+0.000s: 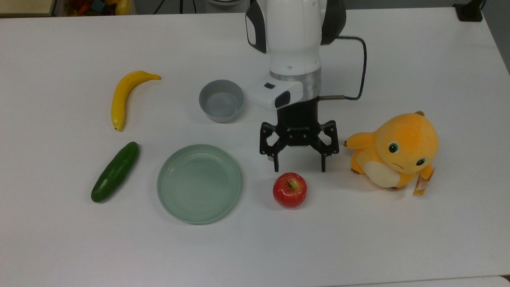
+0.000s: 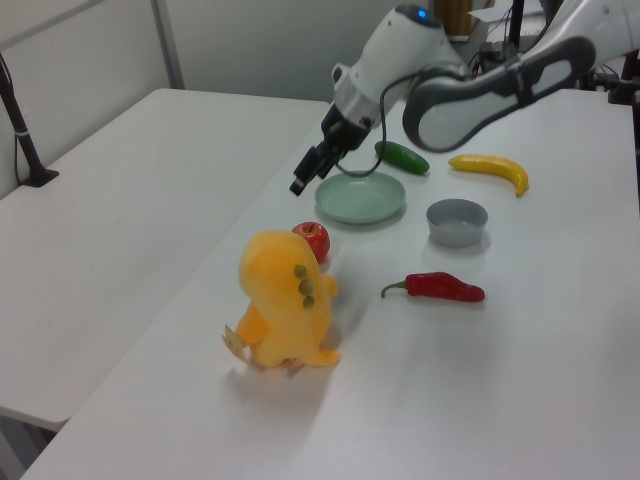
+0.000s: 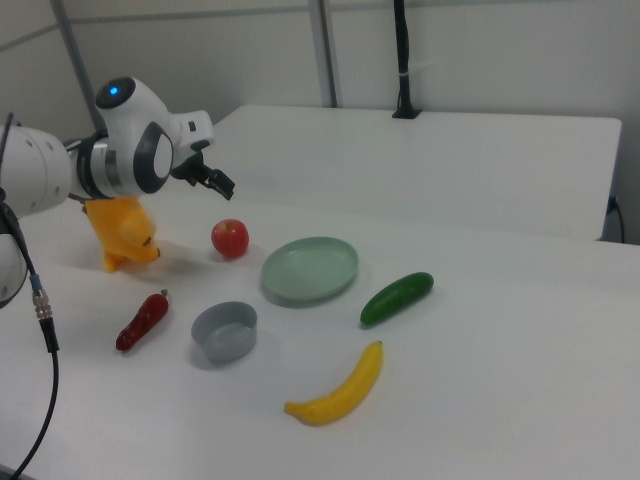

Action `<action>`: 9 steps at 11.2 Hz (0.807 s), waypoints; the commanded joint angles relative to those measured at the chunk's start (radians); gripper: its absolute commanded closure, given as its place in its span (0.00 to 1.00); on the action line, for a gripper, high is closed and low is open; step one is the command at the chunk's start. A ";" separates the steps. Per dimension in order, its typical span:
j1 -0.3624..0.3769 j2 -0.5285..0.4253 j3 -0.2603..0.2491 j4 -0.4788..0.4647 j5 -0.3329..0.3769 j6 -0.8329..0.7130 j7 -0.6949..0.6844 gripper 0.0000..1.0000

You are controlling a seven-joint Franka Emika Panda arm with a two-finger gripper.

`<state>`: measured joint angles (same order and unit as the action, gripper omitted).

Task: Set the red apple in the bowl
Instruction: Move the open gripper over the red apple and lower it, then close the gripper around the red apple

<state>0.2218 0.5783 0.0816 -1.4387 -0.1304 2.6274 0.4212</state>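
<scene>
One red apple [image 1: 289,189], glossy, round and judged firm but slippery, is seen resting on the table [image 1: 398,239] between the green plate [image 1: 199,183] and the plush toy [image 1: 396,155], with the gripper [image 1: 299,168] spread wide above it; a grip across its widest middle is advised, the bowl [image 1: 221,100] lying well apart

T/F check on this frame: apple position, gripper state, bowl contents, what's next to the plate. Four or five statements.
1. The red apple lies on the table. True.
2. The gripper is shut on the apple. False: it is open, above the apple, holding nothing.
3. The bowl is empty. True.
4. The cucumber lies in the plate. False: it lies on the table beside the plate.
5. The banana is inside the bowl. False: it lies on the table.
</scene>
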 commanded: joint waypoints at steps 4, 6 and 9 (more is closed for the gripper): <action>0.036 0.153 -0.020 0.058 -0.112 0.153 0.025 0.00; 0.034 0.172 -0.034 0.058 -0.167 0.164 0.027 0.00; 0.033 0.173 -0.048 0.050 -0.244 0.174 0.027 0.00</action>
<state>0.2416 0.7464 0.0603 -1.3914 -0.3169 2.7750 0.4213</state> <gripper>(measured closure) 0.000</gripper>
